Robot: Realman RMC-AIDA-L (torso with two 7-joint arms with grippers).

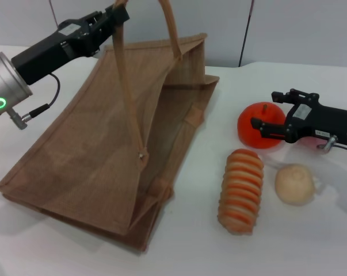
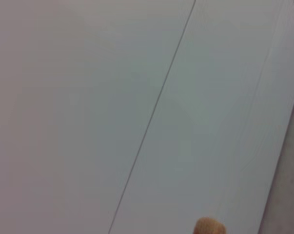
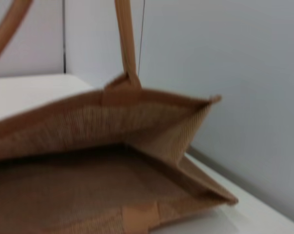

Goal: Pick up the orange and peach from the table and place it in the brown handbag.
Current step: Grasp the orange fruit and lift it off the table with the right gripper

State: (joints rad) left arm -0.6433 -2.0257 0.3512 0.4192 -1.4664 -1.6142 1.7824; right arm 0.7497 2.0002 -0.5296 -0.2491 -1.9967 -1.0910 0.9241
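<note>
While the left gripper [image 1: 120, 12] pinches the brown handbag [image 1: 104, 155] handle, right gripper [image 1: 259, 127] spread near orange [image 1: 255, 122]

Hidden almost wholly behind the right gripper [image 1: 264, 125]: the peach [image 1: 318, 135], only a pink sliver showing past the black housing. Partly covered by those same fingers: the near face of the orange [image 1: 259, 125]. Cut off by the head view's top edge: the loop of the brown handbag [image 1: 98, 155] handle, though the left gripper's grip on it can be seen. Cropped at the right wrist view's lower edge: the bag's open mouth. Blurred in the left wrist view: a small tan nub [image 2: 209, 227] at the frame's edge, unidentifiable.
</note>
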